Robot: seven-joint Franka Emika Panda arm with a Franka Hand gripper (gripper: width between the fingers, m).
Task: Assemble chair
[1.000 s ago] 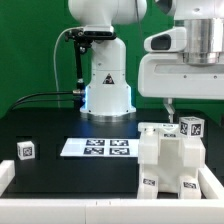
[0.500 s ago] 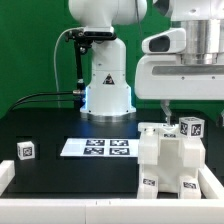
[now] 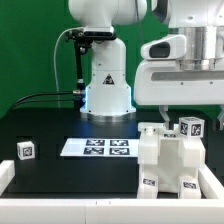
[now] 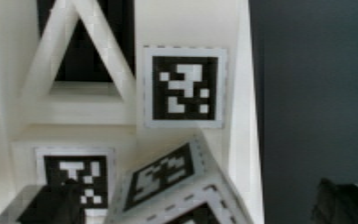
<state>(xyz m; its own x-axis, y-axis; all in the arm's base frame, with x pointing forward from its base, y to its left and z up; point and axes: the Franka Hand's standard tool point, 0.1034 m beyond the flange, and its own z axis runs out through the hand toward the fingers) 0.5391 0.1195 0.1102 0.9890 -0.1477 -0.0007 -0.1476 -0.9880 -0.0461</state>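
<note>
Several white chair parts (image 3: pixel 168 155) with black marker tags stand bunched together at the exterior view's lower right. One small tagged block (image 3: pixel 191 127) sits on top at the back. My gripper (image 3: pixel 172 104) hangs just above this bunch. In the wrist view its dark fingertips (image 4: pixel 44 203) stand wide apart at either side, open, with tagged white parts (image 4: pixel 185 90) below and between them. It holds nothing. Another small tagged white piece (image 3: pixel 26 150) lies alone at the exterior view's left.
The marker board (image 3: pixel 96 147) lies flat on the black table in front of the robot's base (image 3: pixel 106 85). A white rim (image 3: pixel 60 205) runs along the table's near edge. A green wall stands behind.
My gripper has come down a little towards the bunch of chair parts. The parts have not moved.
</note>
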